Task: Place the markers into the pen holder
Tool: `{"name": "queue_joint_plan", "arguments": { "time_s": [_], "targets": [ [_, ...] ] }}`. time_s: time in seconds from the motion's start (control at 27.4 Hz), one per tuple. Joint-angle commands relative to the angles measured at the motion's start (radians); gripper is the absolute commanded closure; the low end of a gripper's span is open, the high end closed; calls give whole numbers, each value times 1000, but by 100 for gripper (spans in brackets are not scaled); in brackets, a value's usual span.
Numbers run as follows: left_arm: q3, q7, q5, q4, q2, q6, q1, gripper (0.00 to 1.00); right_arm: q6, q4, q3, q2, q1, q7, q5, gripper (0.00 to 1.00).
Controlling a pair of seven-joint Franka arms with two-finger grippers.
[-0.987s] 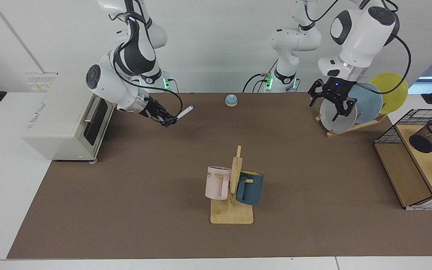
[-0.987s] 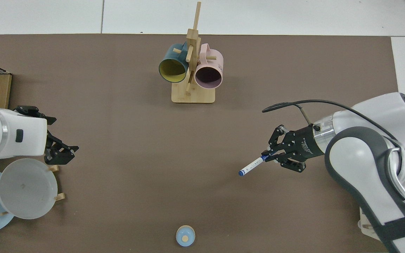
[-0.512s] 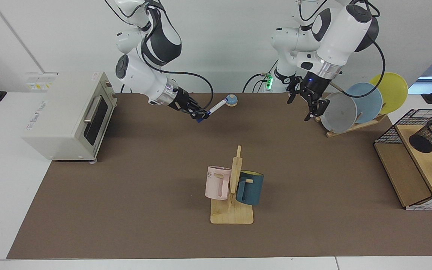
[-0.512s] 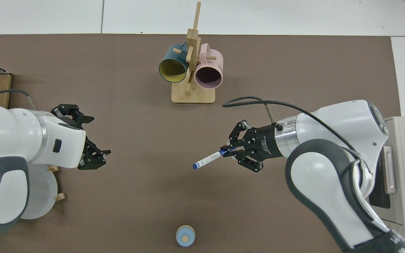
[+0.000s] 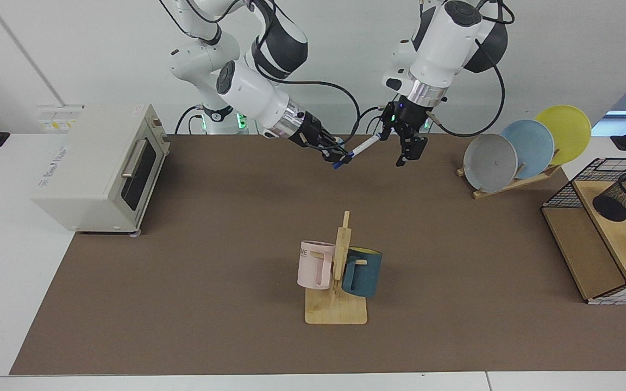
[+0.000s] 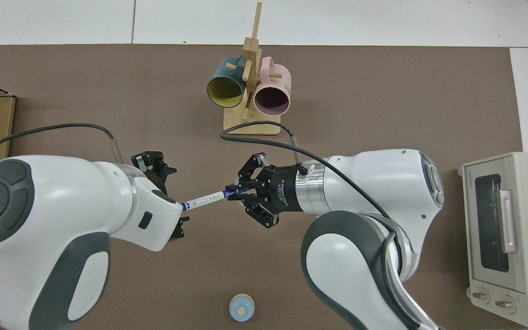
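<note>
we see the right gripper [image 5: 338, 158] held above the far middle of the table [image 5: 210, 260], its fingers closed on the dark blue cap end of the marker [image 5: 357, 151]. the white barrel runs out from those fingers toward the left gripper [image 5: 406, 145], which hangs just beside the marker's free end. from above, that free end [image 6: 202, 200] disappears under the left arm's wrist, so we cannot tell whether the left gripper's fingers touch it. in the facing view the left gripper's fingers look spread apart, with nothing held between them.

the pen holder [image 5: 625, 196] is well apart from both grippers, off beyond the left gripper at the table's edge, lying tilted on the wooden top of a black wire shelf [image 5: 574, 193]. between that shelf and the left gripper stands a rack of plates [image 5: 514, 149]. nearer the camera than the two grippers, a wooden mug stand [image 5: 338, 293] carries a pink mug [image 5: 313, 264] and a teal mug [image 5: 363, 271]. a toaster oven [image 5: 101, 165] sits beyond the right gripper.
</note>
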State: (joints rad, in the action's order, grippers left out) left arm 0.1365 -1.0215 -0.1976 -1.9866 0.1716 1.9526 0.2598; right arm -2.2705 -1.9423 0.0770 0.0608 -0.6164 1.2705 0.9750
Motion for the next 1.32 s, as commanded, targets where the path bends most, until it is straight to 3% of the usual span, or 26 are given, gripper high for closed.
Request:
{"name": "queue_joint_plan", "arguments": {
  "time_s": [0.0, 0.26, 0.62, 0.77, 0.88, 1.02, 1.28],
  "targets": [
    [-20, -124, -20, -9, 19, -29, 9, 0, -38, 17, 6, 14, -20, 32, 31, 100],
    [-18, -129, -19, 29, 17, -67, 10, 6, -44, 17, 6, 14, -34, 38, 31, 100],
    [-29, -126, -11, 87, 26, -175, 9, 4, -44, 17, 7, 14, -39, 38, 31, 100],
    [-11, -112, -11, 89, 28, -173, 15, 14, -44, 16, 7, 14, -39, 38, 30, 100],
    [14, -109, -9, 88, 29, -159, 16, 16, -44, 16, 7, 14, -39, 38, 28, 100],
    [14, -104, -8, 84, 28, -158, 18, 31, -44, 16, 7, 14, -39, 38, 28, 100],
    [21, -103, -6, 84, 26, -155, 19, 82, -43, 16, 7, 14, -39, 38, 28, 100]
  ]
}}
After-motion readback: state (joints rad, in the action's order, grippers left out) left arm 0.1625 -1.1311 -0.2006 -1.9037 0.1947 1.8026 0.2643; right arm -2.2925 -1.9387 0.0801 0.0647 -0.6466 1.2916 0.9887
